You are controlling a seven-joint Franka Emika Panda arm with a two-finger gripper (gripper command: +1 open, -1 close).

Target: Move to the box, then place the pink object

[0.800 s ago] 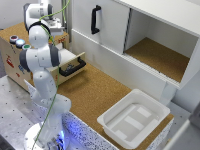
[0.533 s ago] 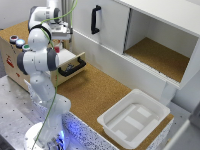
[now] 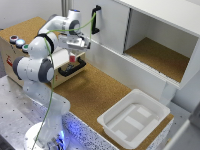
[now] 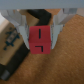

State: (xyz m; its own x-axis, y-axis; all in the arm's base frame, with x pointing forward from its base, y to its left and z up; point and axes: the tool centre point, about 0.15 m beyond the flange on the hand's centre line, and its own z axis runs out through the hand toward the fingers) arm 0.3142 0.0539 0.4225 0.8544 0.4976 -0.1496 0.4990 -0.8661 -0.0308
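At the exterior view's left, the wooden box (image 3: 30, 57) with its black drawer handle (image 3: 71, 68); above it the gripper (image 3: 75, 56) pinches the block (image 4: 39, 39) between its fingers (image 4: 56, 31) (apparently clear of the drawer); far right, the bin (image 3: 134, 118) lies on cork.

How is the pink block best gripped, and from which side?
The way the hand grips it here looks right: the pink block sits between the two fingers, clamped across its two flat opposite side faces, approached from above. Those parallel faces give the pads square contact, and the block hangs clear below for setting into the white bin.
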